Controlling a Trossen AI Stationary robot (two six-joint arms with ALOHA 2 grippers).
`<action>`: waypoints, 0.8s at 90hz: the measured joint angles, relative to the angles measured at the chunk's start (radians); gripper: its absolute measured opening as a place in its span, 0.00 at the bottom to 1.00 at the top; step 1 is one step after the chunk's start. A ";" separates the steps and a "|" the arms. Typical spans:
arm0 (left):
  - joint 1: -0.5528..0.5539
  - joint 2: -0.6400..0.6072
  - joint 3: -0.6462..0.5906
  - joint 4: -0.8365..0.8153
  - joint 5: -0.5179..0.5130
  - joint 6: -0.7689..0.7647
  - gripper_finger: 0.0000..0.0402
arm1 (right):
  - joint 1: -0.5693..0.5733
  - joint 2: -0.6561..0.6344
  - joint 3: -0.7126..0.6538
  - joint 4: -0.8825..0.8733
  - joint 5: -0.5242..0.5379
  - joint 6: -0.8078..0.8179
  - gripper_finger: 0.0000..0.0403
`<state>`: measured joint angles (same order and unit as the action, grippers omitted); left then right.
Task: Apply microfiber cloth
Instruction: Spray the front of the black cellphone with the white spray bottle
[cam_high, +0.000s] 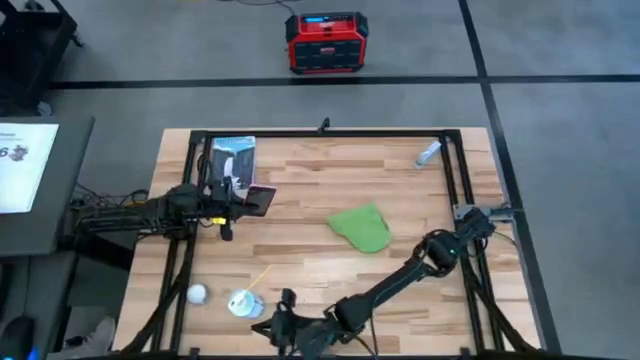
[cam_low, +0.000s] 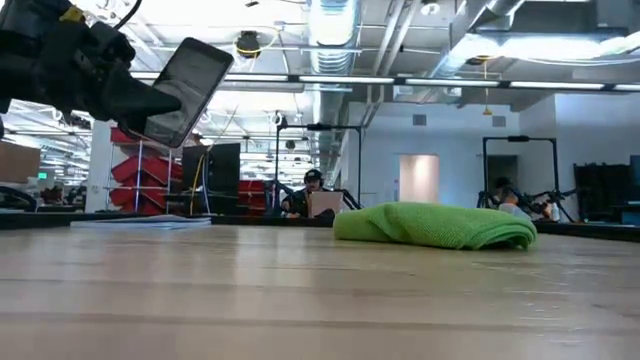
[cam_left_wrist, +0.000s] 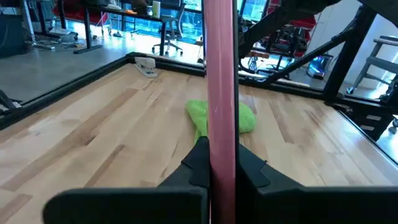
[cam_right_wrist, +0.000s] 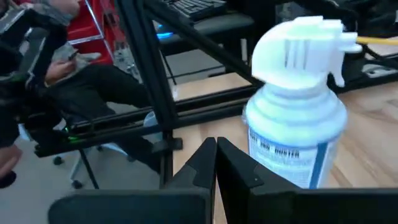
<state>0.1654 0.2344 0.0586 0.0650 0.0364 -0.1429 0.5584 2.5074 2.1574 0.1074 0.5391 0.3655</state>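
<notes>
The bright green microfiber cloth (cam_high: 362, 228) lies bunched on the wooden table right of centre, also in the low view (cam_low: 435, 224) and behind the phone in the left wrist view (cam_left_wrist: 247, 117). My left gripper (cam_high: 228, 206) at the table's left is shut on a pink-backed phone (cam_high: 262, 200), held above the table (cam_low: 187, 88). My right gripper (cam_right_wrist: 216, 163) is shut with nothing between its fingers, low at the near edge (cam_high: 284, 322), beside a white spray can (cam_right_wrist: 297, 118). My left gripper pinches the phone between its two fingers at the end nearest the table's left (cam_left_wrist: 219, 163), one finger on the face and one on the back. The fingers come level from the table's left. The phone is lifted clear and tilted, its free end pointing toward the cloth.
The spray can (cam_high: 243, 302) with its yellow straw and a white ball (cam_high: 197, 294) sit near the front left. A flat package (cam_high: 232, 158) lies at the far left, a small grey object (cam_high: 428, 153) at the far right. Black frame rails (cam_high: 320, 131) border the table.
</notes>
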 joint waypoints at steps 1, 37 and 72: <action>0.000 0.000 0.000 0.000 0.000 0.000 0.01 | -0.002 0.001 0.000 -0.001 -0.006 0.000 0.00; 0.000 0.000 0.000 0.000 0.000 0.015 0.01 | -0.063 0.002 -0.001 -0.024 -0.175 -0.010 0.00; 0.000 0.000 0.000 -0.005 0.001 0.007 0.01 | -0.079 0.001 -0.027 -0.150 0.001 0.060 0.00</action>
<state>0.1650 0.2344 0.0586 0.0601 0.0372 -0.1356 0.4793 2.5088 2.1304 -0.0430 0.5398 0.4254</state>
